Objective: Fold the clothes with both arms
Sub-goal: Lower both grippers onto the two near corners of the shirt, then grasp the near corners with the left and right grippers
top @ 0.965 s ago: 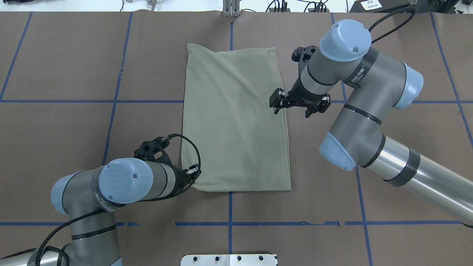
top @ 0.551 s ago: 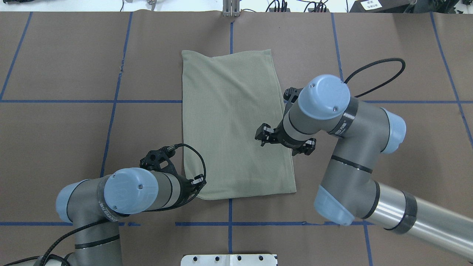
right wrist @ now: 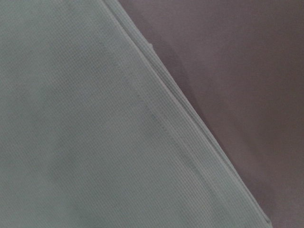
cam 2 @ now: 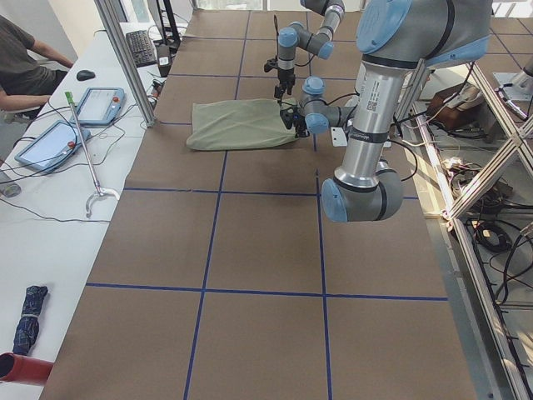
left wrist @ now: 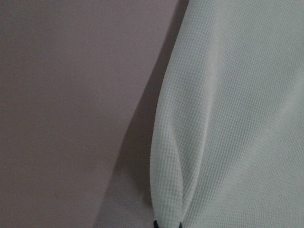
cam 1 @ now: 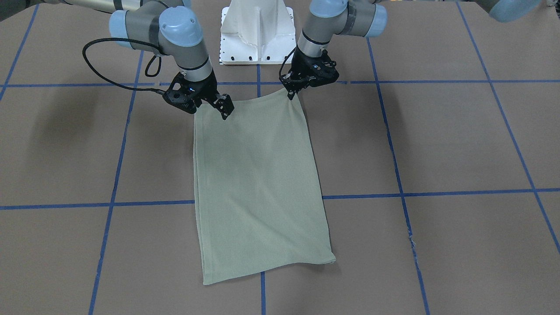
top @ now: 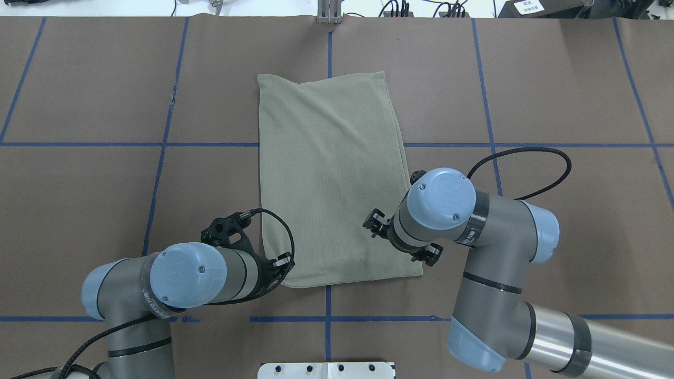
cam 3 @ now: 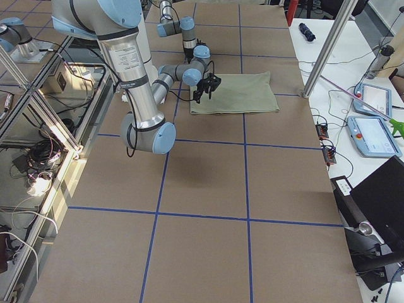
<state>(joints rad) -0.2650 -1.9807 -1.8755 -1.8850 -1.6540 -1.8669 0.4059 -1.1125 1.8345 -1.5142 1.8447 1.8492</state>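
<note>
The clothes are one sage-green shirt point(top: 331, 173), folded into a long rectangle and lying flat on the brown table cover point(cam 1: 437, 144). My left gripper point(cam 1: 290, 93) is at the shirt's near left corner and shut on it. The left wrist view shows the fabric point(left wrist: 228, 118) pinched into a fold at the bottom edge. My right gripper point(cam 1: 201, 108) hovers open over the near right part of the shirt, close to its right edge. The right wrist view shows only the layered shirt edge point(right wrist: 95, 133) and bare table, no fingers.
Blue tape lines point(top: 326, 319) grid the table cover. The white pedestal base point(cam 1: 258, 33) stands at the robot's side. In the left side view a person point(cam 2: 25, 67) sits at a side desk with tablets point(cam 2: 100, 104).
My right arm has swung toward the robot along the shirt's right edge, staying open. The left gripper pulled its corner slightly nearer, and the shirt shifted and turned a little.
</note>
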